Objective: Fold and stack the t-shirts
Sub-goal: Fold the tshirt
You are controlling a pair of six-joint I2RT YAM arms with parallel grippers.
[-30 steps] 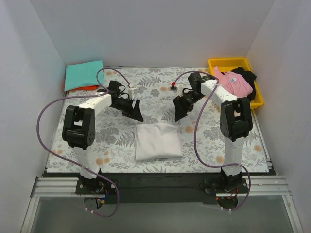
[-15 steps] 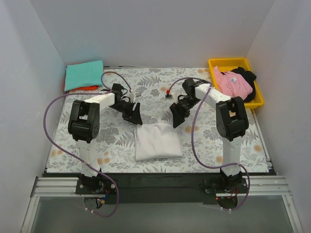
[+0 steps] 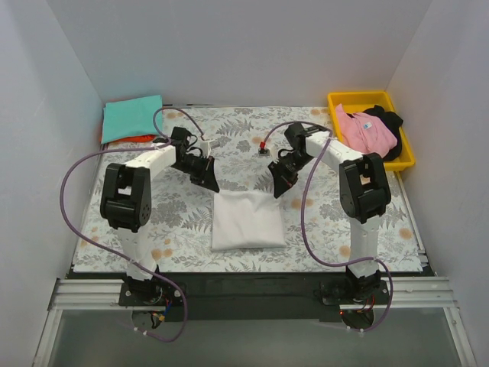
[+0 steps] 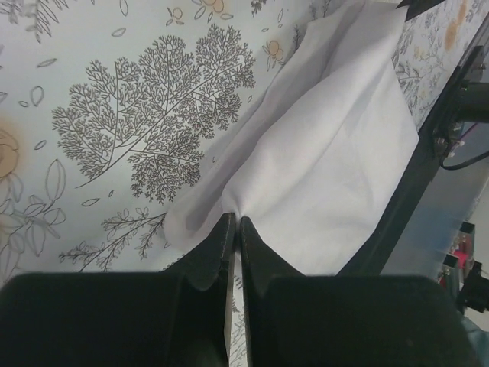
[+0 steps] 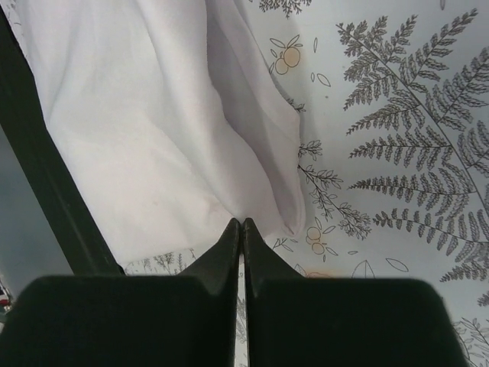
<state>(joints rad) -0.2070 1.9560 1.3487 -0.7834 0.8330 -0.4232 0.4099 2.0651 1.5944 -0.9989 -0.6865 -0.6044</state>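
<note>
A folded white t-shirt point(image 3: 248, 220) lies on the floral cloth at the table's near middle. My left gripper point(image 3: 212, 186) is shut on its far left corner, and the cloth puckers at the tips point(image 4: 235, 219) in the left wrist view. At the far right corner my right gripper point(image 3: 276, 191) is shut on the white t-shirt point(image 5: 153, 138), its tips point(image 5: 241, 223) pinching the edge. A folded teal t-shirt point(image 3: 131, 117) rests on an orange one point(image 3: 134, 138) at the back left. Pink point(image 3: 367, 130) and black point(image 3: 390, 120) t-shirts lie crumpled in the bin.
The yellow plastic bin point(image 3: 355, 98) stands at the back right corner. The grey-and-orange floral table cloth point(image 3: 176, 222) covers the table. White walls enclose the left, back and right sides. Purple cables loop off both arms.
Both grippers came down and inward to the far edge of the white t-shirt and closed on its two far corners.
</note>
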